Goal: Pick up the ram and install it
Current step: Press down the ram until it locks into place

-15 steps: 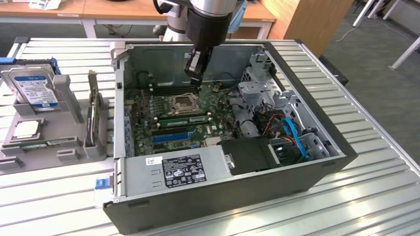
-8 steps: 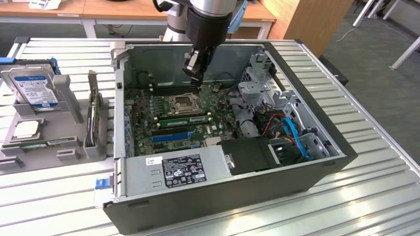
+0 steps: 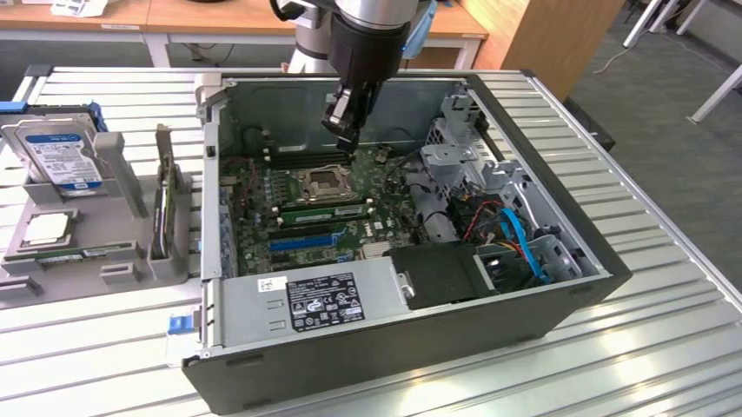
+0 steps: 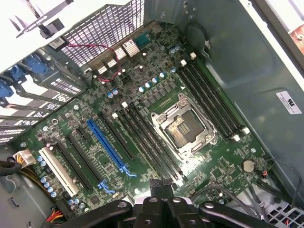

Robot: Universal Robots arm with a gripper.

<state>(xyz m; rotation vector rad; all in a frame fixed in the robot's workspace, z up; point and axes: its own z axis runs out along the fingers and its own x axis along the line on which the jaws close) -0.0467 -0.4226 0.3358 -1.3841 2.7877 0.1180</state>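
Observation:
A long, thin green ram (image 3: 163,201) stands on edge in a grey holder (image 3: 130,261) at the exterior view's left, outside the computer case. My gripper (image 3: 340,141) hangs inside the open case, above the green motherboard (image 3: 249,213), over the memory slots (image 3: 304,159) just behind the CPU socket (image 3: 321,183). Its fingers are shut and I see nothing between them. In the wrist view the gripper (image 4: 160,186) looks down on the motherboard (image 4: 61,123), the CPU socket (image 4: 183,129) and the dark memory slots (image 4: 211,99) on either side of it.
A silver hard drive (image 3: 61,155) with a blue-and-white label, a loose CPU chip (image 3: 47,228) and a small flat green stick (image 3: 87,254) share the grey fixture. The case holds a power supply (image 3: 308,300), drive cages (image 3: 458,156) and blue cables (image 3: 522,248). The case walls (image 3: 406,365) enclose the motherboard.

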